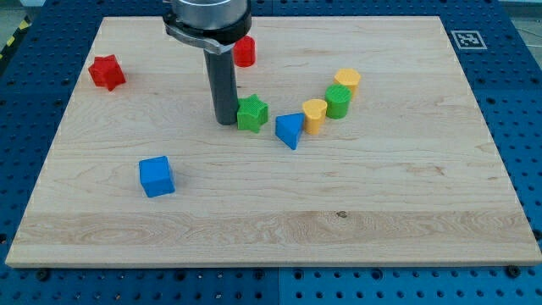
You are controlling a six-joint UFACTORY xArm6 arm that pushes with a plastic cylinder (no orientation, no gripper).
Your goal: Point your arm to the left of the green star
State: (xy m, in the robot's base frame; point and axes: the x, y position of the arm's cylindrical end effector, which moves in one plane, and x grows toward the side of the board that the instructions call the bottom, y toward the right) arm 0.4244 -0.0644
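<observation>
The green star (252, 113) lies near the middle of the wooden board (271, 220). My tip (225, 122) stands on the board just to the view's left of the green star, touching or nearly touching its left edge. The dark rod rises from there to the arm's body at the view's top.
A blue triangular block (289, 130) sits right of the star, then a yellow heart-shaped block, a green cylinder (338, 102) and a yellow block (346, 81). A red cylinder (245, 52) is behind the rod. A red star (107, 72) lies upper left, a blue cube (157, 176) lower left.
</observation>
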